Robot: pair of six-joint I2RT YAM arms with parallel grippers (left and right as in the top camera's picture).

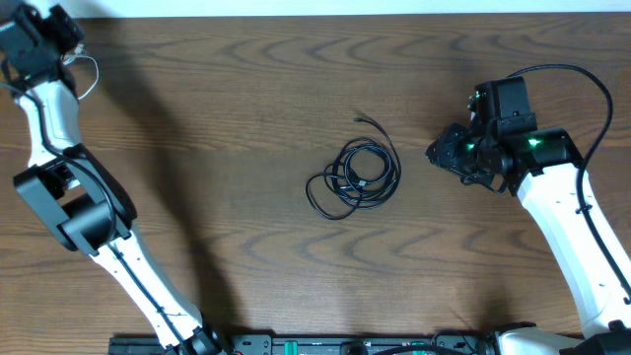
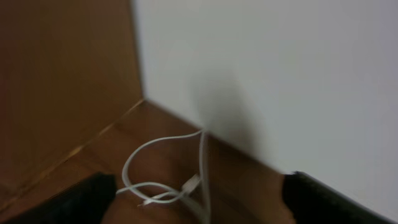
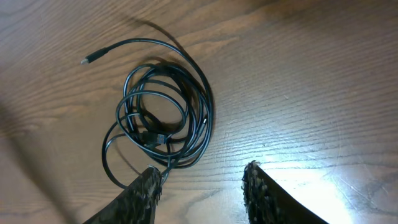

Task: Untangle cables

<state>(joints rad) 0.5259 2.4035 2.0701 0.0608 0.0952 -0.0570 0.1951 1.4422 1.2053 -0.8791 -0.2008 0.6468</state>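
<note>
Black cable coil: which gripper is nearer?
Right. The right gripper sits just right of the black cable coil; the left gripper is far away to its left, over the white cable.

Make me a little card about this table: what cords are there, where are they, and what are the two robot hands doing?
Table: brown wood
Black cables: one tangled coil in the middle, with one plug end poking out
White cable: a loose loop at the table's edge by the wall, far from the black coil
Left gripper: open over the white cable, holding nothing
Right gripper: open beside the black coil, nothing between its fingers
</note>
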